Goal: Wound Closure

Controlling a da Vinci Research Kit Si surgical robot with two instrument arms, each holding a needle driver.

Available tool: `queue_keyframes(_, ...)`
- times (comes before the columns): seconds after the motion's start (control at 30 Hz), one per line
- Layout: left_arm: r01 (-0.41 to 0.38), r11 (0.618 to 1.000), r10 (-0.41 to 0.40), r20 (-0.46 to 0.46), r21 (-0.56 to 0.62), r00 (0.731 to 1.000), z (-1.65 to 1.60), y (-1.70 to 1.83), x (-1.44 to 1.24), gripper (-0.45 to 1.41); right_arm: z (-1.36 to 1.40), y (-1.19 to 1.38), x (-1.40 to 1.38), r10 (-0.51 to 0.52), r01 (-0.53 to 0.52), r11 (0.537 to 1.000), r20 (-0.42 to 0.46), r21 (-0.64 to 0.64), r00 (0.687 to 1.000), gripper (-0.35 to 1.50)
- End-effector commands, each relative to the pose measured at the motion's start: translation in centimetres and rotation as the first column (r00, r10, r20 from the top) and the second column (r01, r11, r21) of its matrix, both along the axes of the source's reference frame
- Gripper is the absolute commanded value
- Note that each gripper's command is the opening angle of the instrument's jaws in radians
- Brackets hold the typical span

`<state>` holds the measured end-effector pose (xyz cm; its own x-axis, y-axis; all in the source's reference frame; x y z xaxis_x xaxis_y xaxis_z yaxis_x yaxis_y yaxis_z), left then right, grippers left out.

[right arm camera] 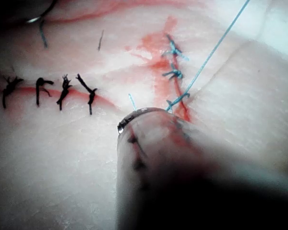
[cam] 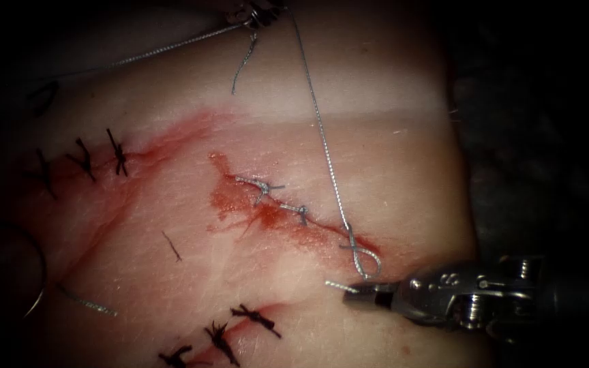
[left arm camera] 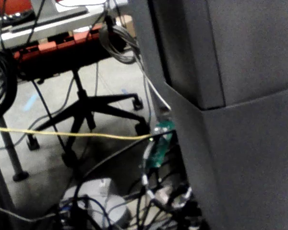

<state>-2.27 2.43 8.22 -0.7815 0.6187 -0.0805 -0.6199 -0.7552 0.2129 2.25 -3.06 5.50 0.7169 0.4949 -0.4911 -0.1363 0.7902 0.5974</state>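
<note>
Right tool is gripping the short thread tail at the cut's lower right end. Left tool, jaws closed, is holding the long thread taut above the tissue. Needle is lying free at far left.

Endoscope is looking down on the tissue from above and in front, close in, with the cut running mid-frame. Right wrist camera is looking along its own shaft, very near, facing the same cut and the black stitch row; both views are sharing these. Left wrist camera is facing away toward a chair base and floor cables.
</note>
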Motion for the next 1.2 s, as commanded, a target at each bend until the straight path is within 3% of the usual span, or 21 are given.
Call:
queue_keyframes(0.03, -0.024, 0.999, 0.022, -0.045, -0.030, 0.999, 0.06, 0.03, -0.06, -0.45, -0.03, -0.13, 0.11, -0.015, 0.015, 1.000, -0.004, 0.016, 1.000, -0.35)
queue_keyframes(0.17, -0.080, 0.987, 0.049, -0.207, -0.141, 0.977, 0.07, 0.20, -0.12, -0.45, -0.09, -0.34, 0.14, -0.066, 0.066, 0.996, -0.008, 0.054, 0.998, -0.35)
queue_keyframes(0.47, -0.030, 0.990, -0.007, -0.264, -0.136, 0.964, 0.09, 0.50, -0.11, -0.45, -0.11, -0.49, 0.17, -0.130, 0.135, 0.986, -0.056, 0.094, 0.990, -0.35)
queue_keyframes(0.5, -0.005, 0.991, -0.031, -0.267, -0.134, 0.963, 0.05, 0.54, -0.11, -0.45, -0.11, -0.50, 0.18, -0.144, 0.149, 0.984, -0.065, 0.098, 0.988, -0.35)
queue_keyframes(0.53, 0.072, 0.986, -0.109, -0.253, -0.149, 0.961, 0.01, 0.60, -0.13, -0.45, -0.11, -0.51, 0.18, -0.164, 0.172, 0.979, -0.077, 0.108, 0.983, -0.35)
queue_keyframes(0.57, 0.072, 0.986, -0.109, -0.253, -0.149, 0.961, 0.01, 0.60, -0.13, -0.45, -0.11, -0.51, 0.18, -0.164, 0.172, 0.979, -0.077, 0.108, 0.983, -0.35)
queue_keyframes(0.7, 0.205, 0.963, -0.239, -0.196, -0.178, 0.951, -0.12, 0.76, -0.17, -0.45, -0.11, -0.55, 0.17, -0.210, 0.222, 0.968, -0.107, 0.118, 0.972, -0.35)
queue_keyframes(0.87, 0.330, 0.922, -0.362, -0.149, -0.202, 0.920, -0.33, 0.98, -0.17, -0.45, -0.12, -0.61, 0.17, -0.206, 0.217, 0.970, -0.104, 0.108, 0.973, -0.35)
queue_keyframes(1.0, 0.287, 0.931, -0.325, -0.154, -0.227, 0.933, -0.40, 1.06, -0.16, -0.45, -0.13, -0.65, 0.18, -0.210, 0.222, 0.969, -0.113, 0.106, 0.971, -0.35)
queue_keyframes(1.03, 0.246, 0.934, -0.294, -0.163, -0.260, 0.942, -0.43, 1.08, -0.14, -0.45, -0.13, -0.68, 0.18, -0.209, 0.222, 0.969, -0.114, 0.110, 0.971, -0.35)
queue_keyframes(1.2, 0.165, 0.929, -0.247, -0.222, -0.331, 0.943, -0.43, 1.09, -0.15, -0.45, -0.12, -0.71, 0.19, -0.214, 0.228, 0.967, -0.122, 0.112, 0.969, -0.35)
